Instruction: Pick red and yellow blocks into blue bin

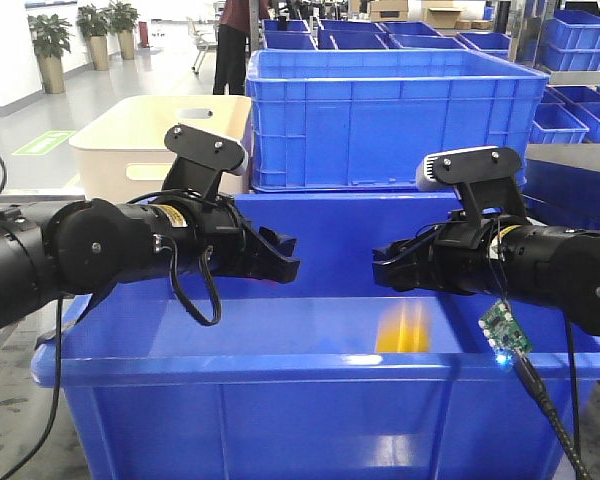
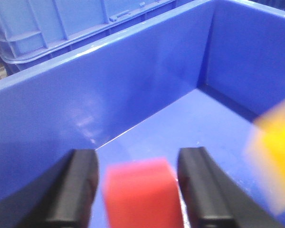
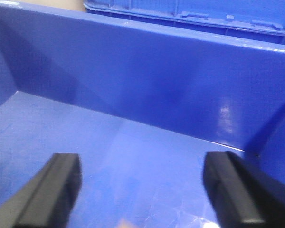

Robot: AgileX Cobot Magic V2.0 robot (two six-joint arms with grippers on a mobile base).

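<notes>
Both grippers hover inside the top of the blue bin (image 1: 230,365), facing each other. My left gripper (image 1: 285,262) is open. The red cube (image 2: 140,194) shows blurred between its fingers (image 2: 80,185) in the left wrist view, with a gap on each side, over the bin floor (image 2: 180,123). My right gripper (image 1: 380,268) is open wide and empty (image 3: 143,156) above the bin floor (image 3: 133,156). The yellow block (image 1: 405,330) is a blurred streak below the right gripper, inside the bin. It also shows as a yellow blur in the left wrist view (image 2: 275,161).
A beige tub (image 1: 130,140) with a handle slot stands behind the bin at left. A ribbed blue crate (image 1: 400,110) stands directly behind the bin. More blue crates (image 1: 580,40) are stacked at the back right. A person (image 1: 235,40) stands far back. A green circuit board (image 1: 505,330) hangs from the right arm.
</notes>
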